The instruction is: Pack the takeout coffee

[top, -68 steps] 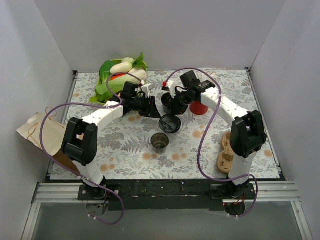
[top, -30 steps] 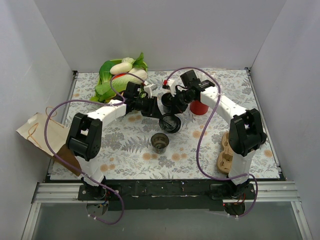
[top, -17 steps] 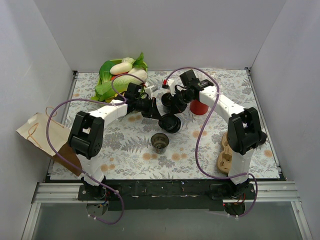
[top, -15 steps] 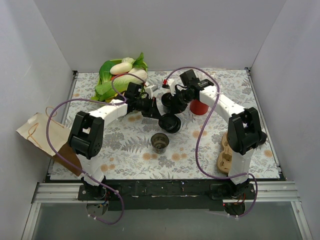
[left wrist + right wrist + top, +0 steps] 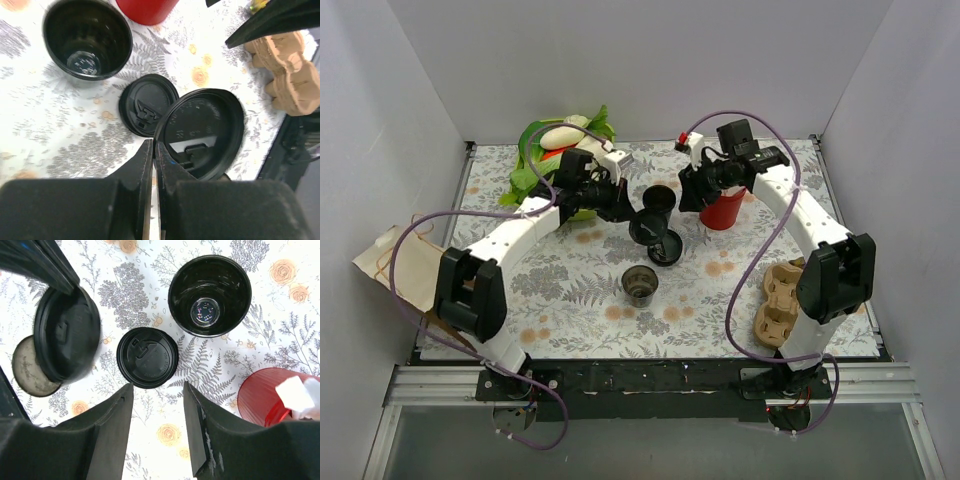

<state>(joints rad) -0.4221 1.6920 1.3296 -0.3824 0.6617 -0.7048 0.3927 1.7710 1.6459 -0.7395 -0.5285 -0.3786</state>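
Observation:
The takeout coffee cup [image 5: 640,285] stands lidless near the table's middle, brown inside; in the right wrist view it is a tan disc [image 5: 25,371]. My left gripper [image 5: 153,145] [image 5: 631,214] is shut on the rim of a black sip lid [image 5: 202,131] [image 5: 645,229] [image 5: 67,340], held tilted above the table. A second black lid [image 5: 146,105] [image 5: 147,357] [image 5: 665,251] lies flat. An empty black cup [image 5: 87,37] [image 5: 210,295] [image 5: 660,199] stands upright behind it. My right gripper [image 5: 157,390] [image 5: 692,193] hangs open above the flat lid, holding nothing.
The red cup [image 5: 721,211] [image 5: 272,395] with white sticks stands right of the empty cup. A tan pulp carrier [image 5: 778,303] [image 5: 282,75] lies at the right. Toy vegetables [image 5: 558,150] sit at the back left. A paper bag [image 5: 400,268] hangs off the left edge.
The left gripper shut on a lid's rim and took it in the air from the right gripper. The right gripper opened, let go of the lid and drew back toward the red cup.

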